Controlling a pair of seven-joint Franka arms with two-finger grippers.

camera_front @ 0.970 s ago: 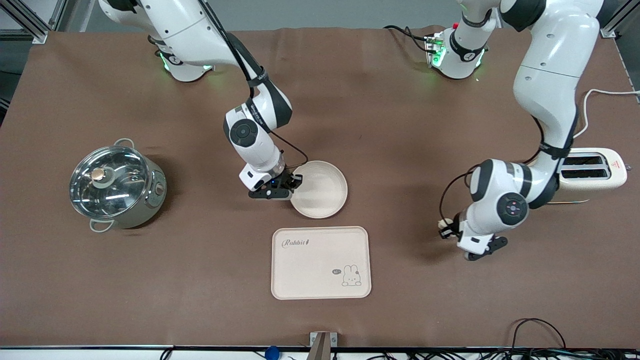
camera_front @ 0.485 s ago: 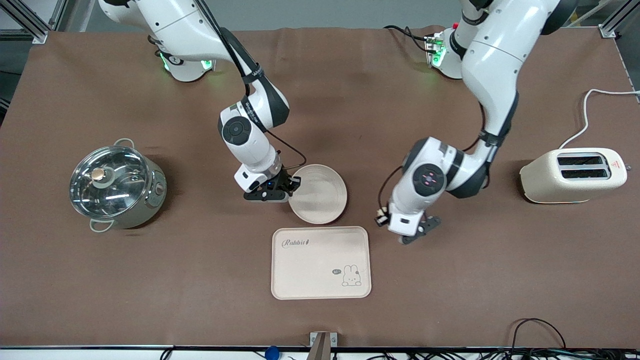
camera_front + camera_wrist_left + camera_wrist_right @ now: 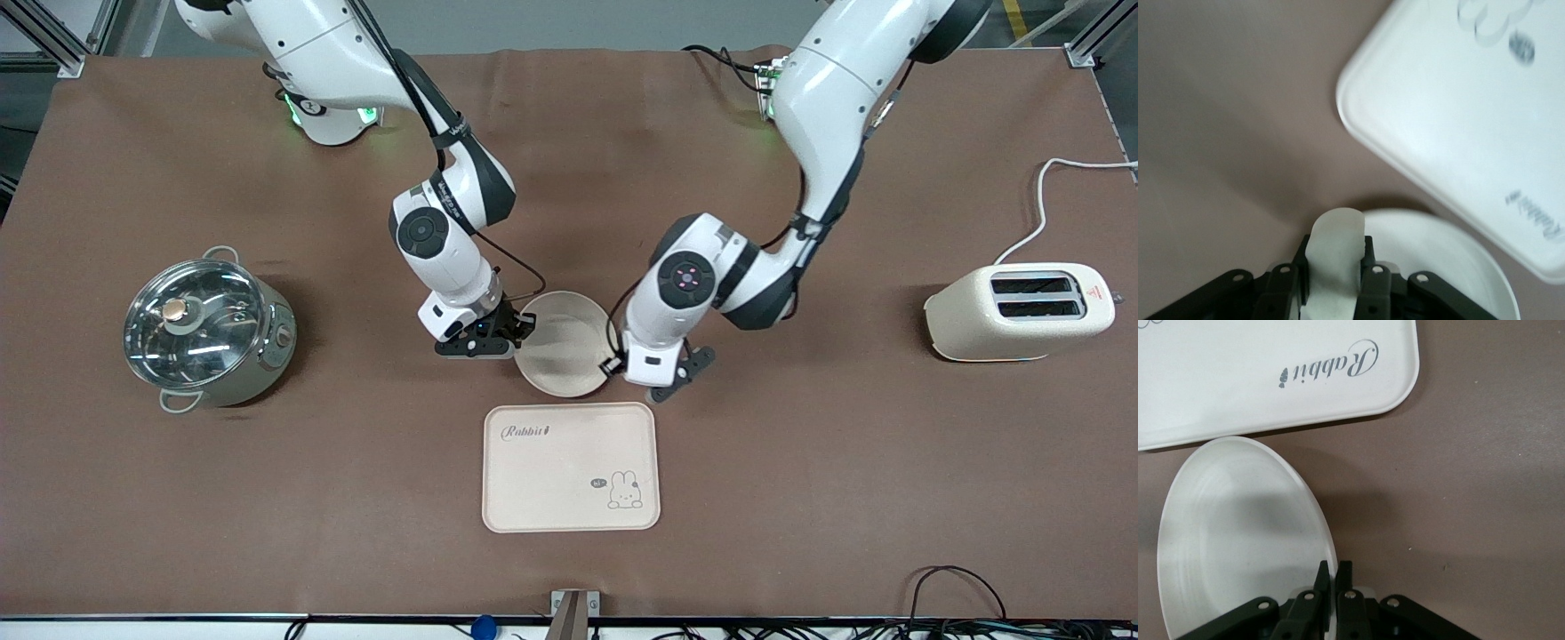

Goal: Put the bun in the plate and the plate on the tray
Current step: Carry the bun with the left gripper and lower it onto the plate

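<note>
A lidded steel pot (image 3: 209,332) stands toward the right arm's end of the brown table (image 3: 267,498). The right gripper (image 3: 520,324) pinches the rim of the round cream-white plate (image 3: 558,345), tilted just beside and farther from the front camera than the cream rectangular "Rabbit" tray (image 3: 571,467). Over the plate's edge, the left gripper (image 3: 612,364) clamps the small pale cream bun (image 3: 1331,257). A cream toaster (image 3: 1019,311) sits well apart, with bare tabletop between.
</note>
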